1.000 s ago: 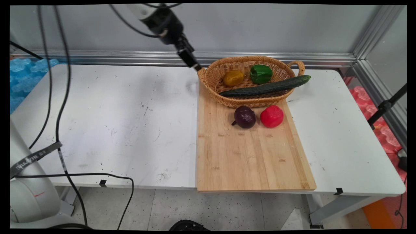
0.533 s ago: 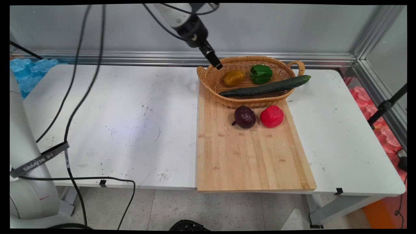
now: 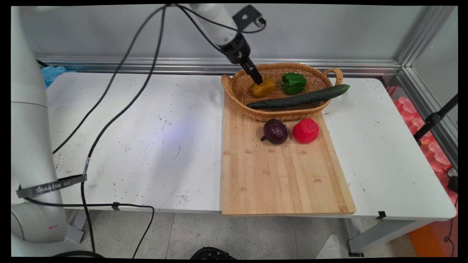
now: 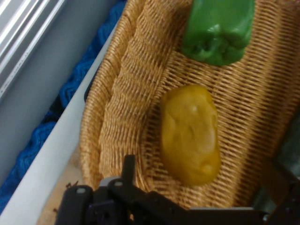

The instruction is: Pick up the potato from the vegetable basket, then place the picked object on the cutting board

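Note:
My gripper (image 3: 258, 80) hangs over the left part of a wicker basket (image 3: 281, 114), right above a yellow potato-like vegetable (image 3: 264, 88) and apart from it. In the hand view the gripper (image 4: 206, 176) is open, with the yellow vegetable (image 4: 190, 133) lying between its fingers on the basket's woven floor (image 4: 122, 93). A green bell pepper (image 4: 218, 30) lies just beyond it. In the main view the green pepper (image 3: 293, 82) sits to the right, and a long cucumber (image 3: 299, 98) lies across the basket, its tip over the right rim.
The basket stands on the far end of a wooden cutting board (image 3: 281, 175). A purple onion (image 3: 275, 131) and a red pepper (image 3: 305, 130) rest on the board just in front of the basket. Black cables hang over the white table's left half (image 3: 128, 128).
The gripper has swung to the right and down, from beside the basket's left handle to above the yellow vegetable inside it. Nothing on the table has moved.

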You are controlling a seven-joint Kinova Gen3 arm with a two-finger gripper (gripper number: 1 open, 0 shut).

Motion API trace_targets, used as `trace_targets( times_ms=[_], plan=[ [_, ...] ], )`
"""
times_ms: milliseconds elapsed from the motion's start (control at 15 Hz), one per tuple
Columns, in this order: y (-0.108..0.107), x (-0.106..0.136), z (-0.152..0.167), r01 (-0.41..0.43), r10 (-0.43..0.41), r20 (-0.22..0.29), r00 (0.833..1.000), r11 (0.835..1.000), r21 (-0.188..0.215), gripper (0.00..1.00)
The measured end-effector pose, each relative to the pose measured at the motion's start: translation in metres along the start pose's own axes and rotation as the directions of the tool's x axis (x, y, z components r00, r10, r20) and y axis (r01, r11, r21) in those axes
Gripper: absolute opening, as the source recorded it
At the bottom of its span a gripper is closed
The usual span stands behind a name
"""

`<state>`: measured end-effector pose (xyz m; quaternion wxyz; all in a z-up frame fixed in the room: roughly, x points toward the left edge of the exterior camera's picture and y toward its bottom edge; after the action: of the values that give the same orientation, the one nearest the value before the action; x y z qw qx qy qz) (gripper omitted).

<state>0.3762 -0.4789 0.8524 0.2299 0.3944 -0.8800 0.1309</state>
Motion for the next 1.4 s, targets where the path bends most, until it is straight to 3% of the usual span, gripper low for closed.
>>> trace_targets(
  times_ms=[667, 733, 1067, 1400],
  plan=[
    [-0.004, 0.011, 0.074, 0.038, -0.038, 0.042, 0.998, 0.999, -0.019, 1.0],
    [-0.004, 0.012, 0.077, 0.037, -0.036, 0.043, 0.998, 0.999, -0.023, 0.0],
    [-0.006, 0.015, 0.074, 0.012, -0.01, 0.039, 0.999, 0.999, -0.038, 0.0],
    [-0.004, 0.026, 0.036, -0.033, 0.034, 0.017, 0.999, 0.999, -0.031, 0.0]
  ],
)
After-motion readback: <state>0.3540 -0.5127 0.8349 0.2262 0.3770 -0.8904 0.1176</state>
